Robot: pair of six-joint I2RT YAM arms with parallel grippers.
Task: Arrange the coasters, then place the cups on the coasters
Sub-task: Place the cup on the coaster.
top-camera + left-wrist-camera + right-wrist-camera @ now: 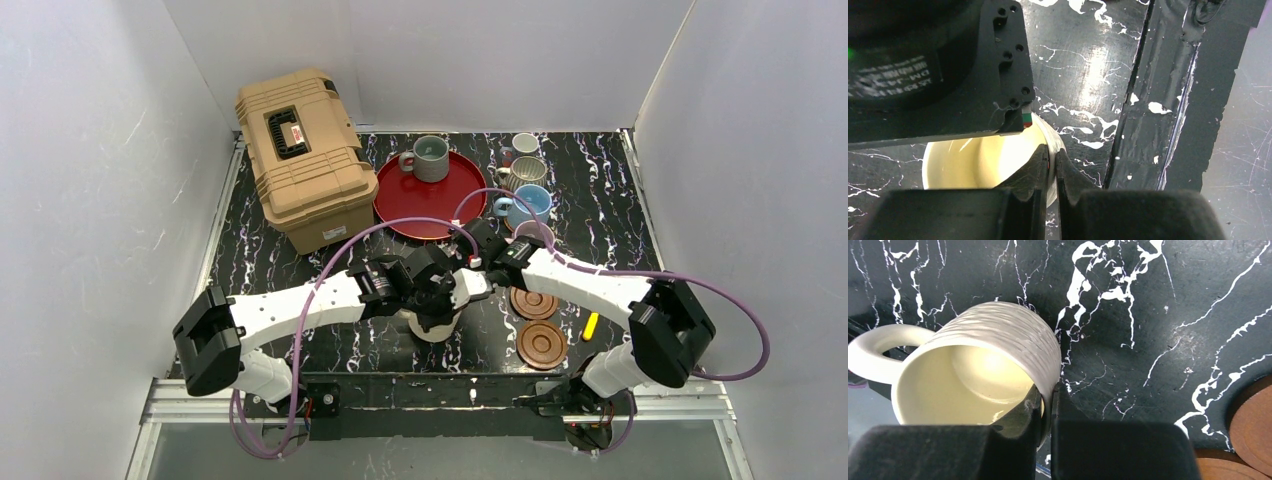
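A cream-yellow ribbed cup with a handle hangs tilted between both arms at the table's near middle. My left gripper is shut on its rim, one finger inside and one outside. My right gripper is shut on the rim at another spot. Two dark brown ringed coasters lie just right of the cup, and they show at the right edge of the right wrist view. A grey-green cup stands on the red tray.
A tan toolbox sits at the back left. White, ribbed grey and light blue cups stand in a row at the back right, with a lilac one partly hidden by the right arm. A small yellow object lies near the coasters.
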